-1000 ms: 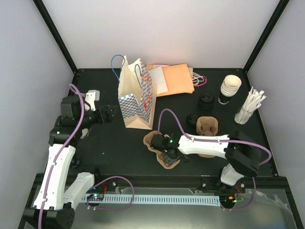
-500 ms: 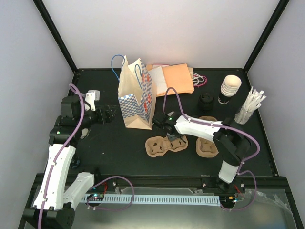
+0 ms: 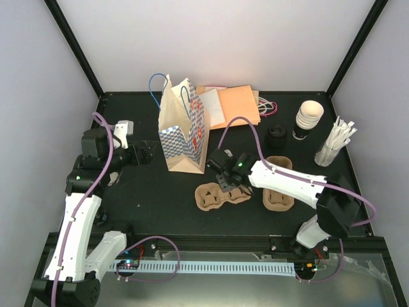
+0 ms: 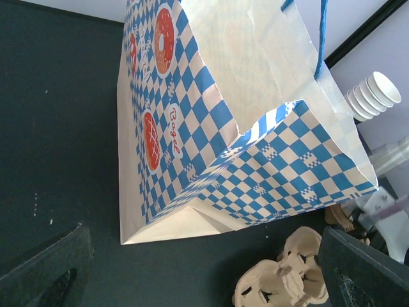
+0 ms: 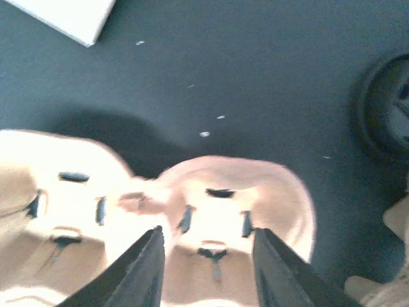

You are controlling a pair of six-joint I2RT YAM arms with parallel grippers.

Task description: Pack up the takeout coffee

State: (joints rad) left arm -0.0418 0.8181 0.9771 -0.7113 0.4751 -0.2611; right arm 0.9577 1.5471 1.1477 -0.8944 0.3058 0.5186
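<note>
The bag (image 3: pixel 184 131) stands open. Just right of its front lies the carrier (image 3: pixel 220 194), with the right gripper (image 5: pixel 208 265) above it, jaws apart and empty. The left gripper (image 3: pixel 150 153), jaws wide, hovers left of the bag. The coffee cup (image 3: pixel 276 134) sits right of the bag, unpacked. Grasping the carrier looks like the next move.

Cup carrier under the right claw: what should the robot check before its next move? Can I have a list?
1. Right claw open: ok, fingers apart over the cup carrier.
2. Cup carrier lying flat on the table: ok.
3. Paper bag upright with its mouth open: ok.
4. Left claw open beside the bag: ok.
5. Found the coffee cup: cannot tell. A round black lid shows beyond the right arm, but whether a cup sits under it is unclear.
</note>
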